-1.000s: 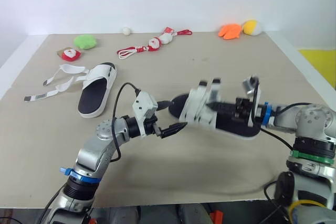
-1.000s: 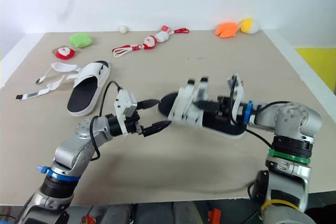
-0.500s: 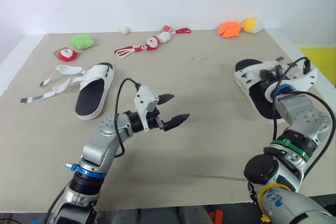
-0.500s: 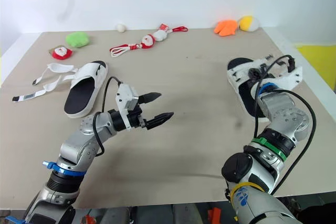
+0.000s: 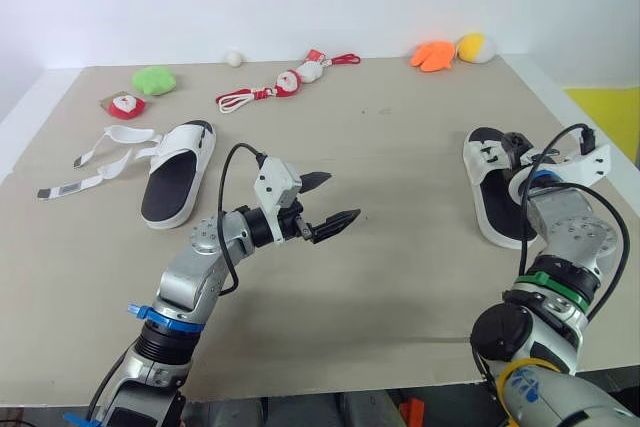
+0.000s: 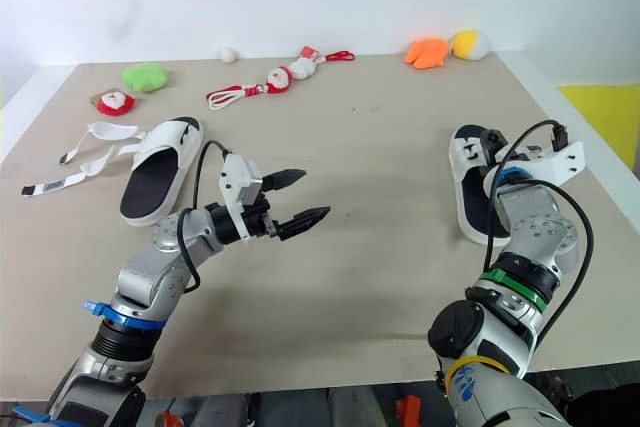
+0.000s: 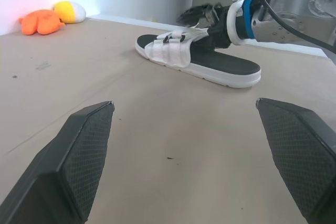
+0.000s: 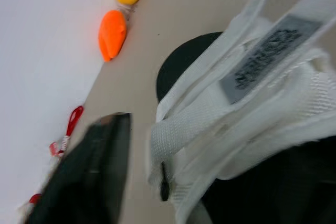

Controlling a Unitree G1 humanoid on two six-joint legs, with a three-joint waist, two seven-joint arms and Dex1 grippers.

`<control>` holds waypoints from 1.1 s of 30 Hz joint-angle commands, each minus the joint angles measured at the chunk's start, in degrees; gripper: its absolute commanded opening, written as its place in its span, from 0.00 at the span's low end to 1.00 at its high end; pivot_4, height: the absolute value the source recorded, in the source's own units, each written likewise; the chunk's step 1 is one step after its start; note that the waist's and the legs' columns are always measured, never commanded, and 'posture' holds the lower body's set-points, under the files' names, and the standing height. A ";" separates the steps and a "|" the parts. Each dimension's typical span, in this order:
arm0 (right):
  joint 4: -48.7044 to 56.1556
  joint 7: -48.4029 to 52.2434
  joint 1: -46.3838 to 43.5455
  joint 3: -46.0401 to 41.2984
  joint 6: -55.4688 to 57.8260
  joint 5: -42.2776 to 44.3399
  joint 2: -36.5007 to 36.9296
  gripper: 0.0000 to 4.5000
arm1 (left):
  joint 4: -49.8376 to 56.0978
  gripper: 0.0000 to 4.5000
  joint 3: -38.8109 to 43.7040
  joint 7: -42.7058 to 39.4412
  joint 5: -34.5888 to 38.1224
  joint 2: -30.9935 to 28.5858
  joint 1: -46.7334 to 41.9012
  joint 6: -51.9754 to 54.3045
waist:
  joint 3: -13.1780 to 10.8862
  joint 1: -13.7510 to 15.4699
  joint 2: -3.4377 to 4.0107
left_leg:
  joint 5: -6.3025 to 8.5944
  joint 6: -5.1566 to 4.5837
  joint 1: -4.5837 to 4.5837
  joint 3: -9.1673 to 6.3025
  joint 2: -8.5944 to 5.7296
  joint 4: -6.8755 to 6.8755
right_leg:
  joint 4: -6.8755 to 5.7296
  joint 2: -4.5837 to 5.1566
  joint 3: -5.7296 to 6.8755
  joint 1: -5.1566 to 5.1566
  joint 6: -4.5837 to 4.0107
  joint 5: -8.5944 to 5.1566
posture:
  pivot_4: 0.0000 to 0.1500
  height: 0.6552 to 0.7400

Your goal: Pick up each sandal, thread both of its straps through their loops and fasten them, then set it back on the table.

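Moved from mid-desk to the right edge within the past second, the white sandal (image 5: pixel 488 212) now lies sole-down on the desk (image 5: pixel 400 327), toe pointing toward the far edge. The left end effector (image 5: pixel 340 197), wide open a second ago, has stayed so.

From the head cameras: the left end effector hangs over the middle of the desk, wide open and holding nothing. The right end effector (image 5: pixel 512 145) sits at the sandal's far end, over its straps; it is opening, letting go of them. A second sandal (image 5: pixel 178 182) lies near the left edge, its loose straps (image 5: pixel 105 152) splayed toward that edge. Along the far edge are a green plush (image 5: pixel 155 79), a Santa toy (image 5: pixel 125 105), a red-and-white Santa cord (image 5: pixel 275 92), a white ball (image 5: pixel 233 58), an orange plush (image 5: pixel 433 53) and a yellow plush (image 5: pixel 475 48).

From the left wrist: the two black fingers (image 7: pixel 79 161) stand far apart with bare desk between them. Beyond lies the white sandal, both straps lying across its upper, the right end effector right at it.

From the right wrist: white webbing with a grey fastening patch (image 8: pixel 268 51) fills the foreground over the black footbed, with the orange and yellow plush beyond.
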State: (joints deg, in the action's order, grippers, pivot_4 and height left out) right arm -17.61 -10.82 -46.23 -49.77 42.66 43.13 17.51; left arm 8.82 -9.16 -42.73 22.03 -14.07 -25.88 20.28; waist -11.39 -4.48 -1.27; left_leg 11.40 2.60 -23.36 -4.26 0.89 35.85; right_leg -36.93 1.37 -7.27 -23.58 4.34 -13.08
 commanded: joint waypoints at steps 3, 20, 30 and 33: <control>8.42 3.38 3.04 1.21 9.56 9.65 3.83 0.99 | 0.89 1.00 1.48 0.56 -0.26 -0.51 -0.58 -1.44 | 0.00 0.03 0.00 | 0.00 0.00 -0.02 0.00 -0.02 0.00 | 0.01 0.02 -0.01 0.00 -0.03 -0.01 | 1.00 1.00; 15.28 21.53 14.21 14.52 35.90 19.12 19.35 0.99 | -1.48 1.00 2.02 0.73 -0.83 -0.59 -1.43 -2.99 | 0.00 0.02 0.01 | 0.00 0.00 0.01 0.02 -0.03 0.11 | 0.01 0.01 -0.04 0.05 0.06 -0.03 | 1.00 1.00; 34.84 54.41 16.30 29.62 14.41 11.79 29.32 0.99 | -4.41 1.00 8.38 10.59 -9.18 -5.21 -3.57 -8.60 | -0.01 -0.02 -0.01 | 0.01 0.01 0.01 0.02 0.04 0.11 | 0.02 -0.02 0.01 0.02 0.26 -0.08 | 1.00 1.00; 37.47 58.73 13.48 37.17 6.35 5.54 29.40 0.99 | -6.29 1.00 10.53 16.63 -16.79 -9.86 -3.19 -11.40 | -0.02 -0.05 -0.05 | 0.01 0.01 0.05 0.02 0.10 0.12 | 0.02 -0.08 0.05 0.03 0.33 -0.04 | 1.00 1.00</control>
State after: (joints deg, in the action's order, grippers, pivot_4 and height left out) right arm 17.26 45.07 -30.41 -15.63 54.29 52.05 46.38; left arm 2.63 -0.94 -29.63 9.71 -21.77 -28.71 11.62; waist -11.42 -4.53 -1.32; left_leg 11.41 2.62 -23.30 -4.24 1.00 35.98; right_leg -36.91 1.29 -7.23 -23.55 4.69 -13.11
